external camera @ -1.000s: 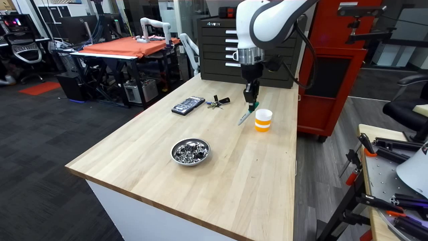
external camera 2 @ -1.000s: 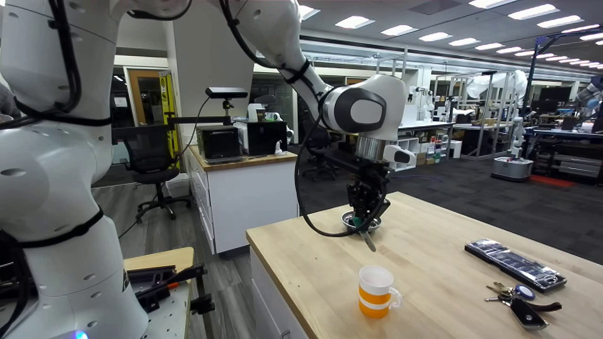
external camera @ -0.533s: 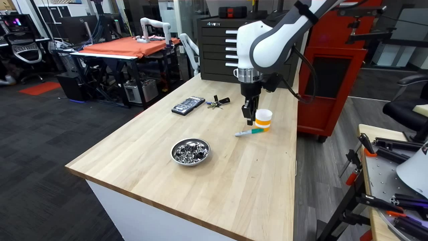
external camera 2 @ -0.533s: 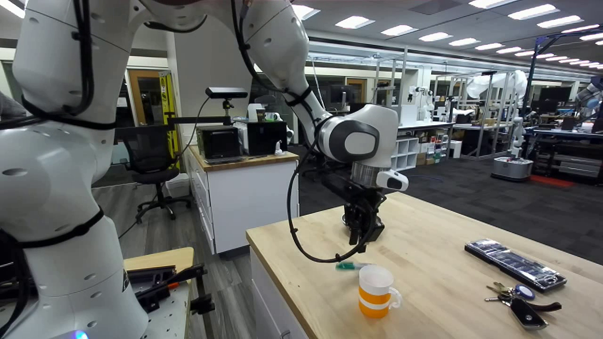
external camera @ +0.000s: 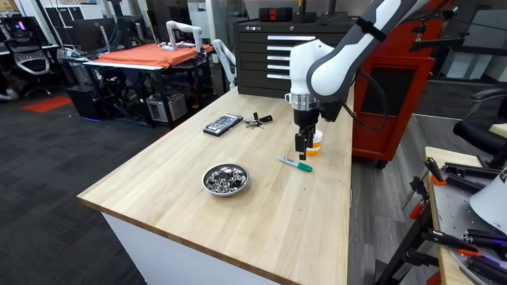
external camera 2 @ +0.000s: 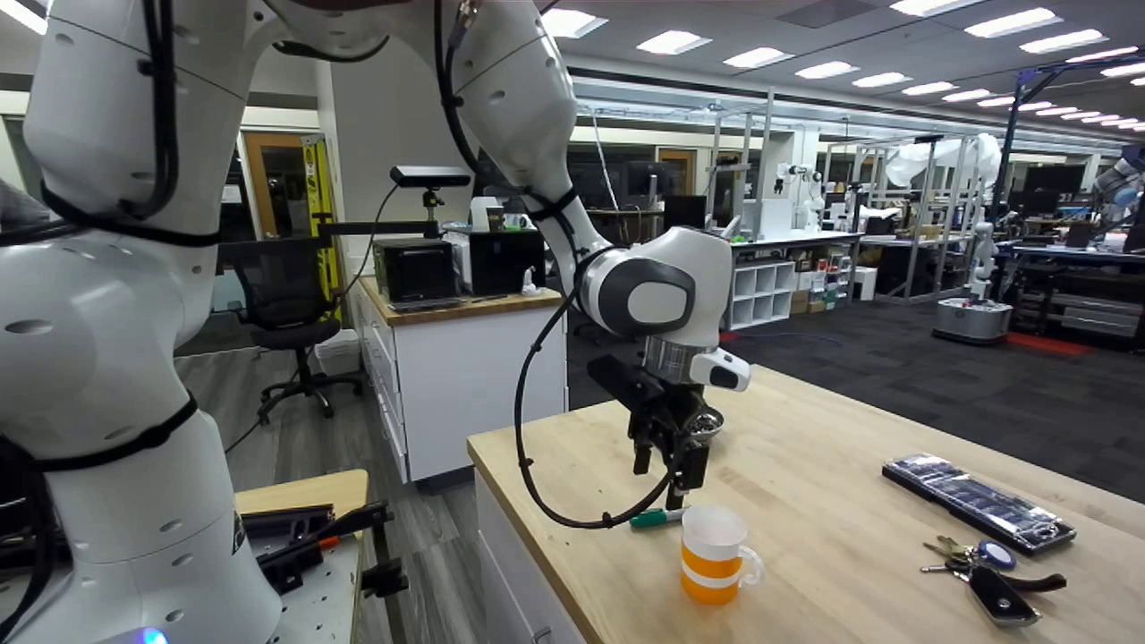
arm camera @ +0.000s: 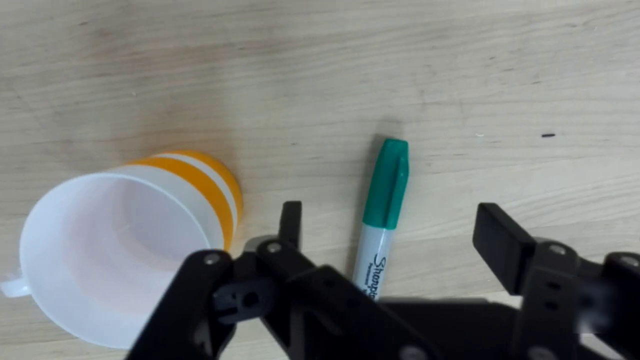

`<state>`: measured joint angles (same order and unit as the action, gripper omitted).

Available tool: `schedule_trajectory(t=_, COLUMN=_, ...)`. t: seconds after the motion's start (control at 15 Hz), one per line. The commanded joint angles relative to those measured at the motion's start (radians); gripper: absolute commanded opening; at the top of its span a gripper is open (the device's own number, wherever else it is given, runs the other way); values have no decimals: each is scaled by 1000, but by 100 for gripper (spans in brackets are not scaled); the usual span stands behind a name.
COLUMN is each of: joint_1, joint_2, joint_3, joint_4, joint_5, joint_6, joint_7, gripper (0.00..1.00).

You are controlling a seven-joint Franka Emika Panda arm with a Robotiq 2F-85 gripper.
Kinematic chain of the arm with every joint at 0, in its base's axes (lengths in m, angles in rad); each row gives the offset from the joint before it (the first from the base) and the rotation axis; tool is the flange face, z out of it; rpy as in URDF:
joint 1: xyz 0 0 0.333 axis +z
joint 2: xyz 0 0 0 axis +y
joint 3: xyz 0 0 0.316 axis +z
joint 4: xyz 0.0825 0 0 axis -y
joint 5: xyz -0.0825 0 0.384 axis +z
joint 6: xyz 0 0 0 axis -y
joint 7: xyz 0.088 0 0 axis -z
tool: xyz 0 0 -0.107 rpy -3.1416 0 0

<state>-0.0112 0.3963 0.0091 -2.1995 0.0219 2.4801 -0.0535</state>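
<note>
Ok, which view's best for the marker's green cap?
Wrist view: close up, the green cap shows whole, with nothing over it. Both exterior views show it much smaller, and in an exterior view a black cable seems to overlap its edge.

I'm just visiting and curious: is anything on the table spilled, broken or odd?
Small dark specks on the table look stray, too tiny to identify. Nothing else stands out: the mug is upright, the capped marker lies below the open gripper, and the metal bits sit in their bowl.
</note>
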Motion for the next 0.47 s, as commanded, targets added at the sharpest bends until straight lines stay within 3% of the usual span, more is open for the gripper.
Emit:
schedule_trajectory(t=0.0, joint_1=-1, joint_2=0, joint_3=1, joint_4=-2, joint_5=-1, joint_6=-2, joint_7=1, gripper=94)
schedule_trajectory(t=0.07, joint_1=-1, joint_2=-1, joint_3=1, joint_4=-5, joint_5=-1, joint_6=-2, joint_7=1, gripper=100)
schedule_trajectory(t=0.4, joint_1=-1, joint_2=-4, joint_3=1, joint_4=-8, joint_5=-1, joint_6=-2, joint_7=1, gripper=100)
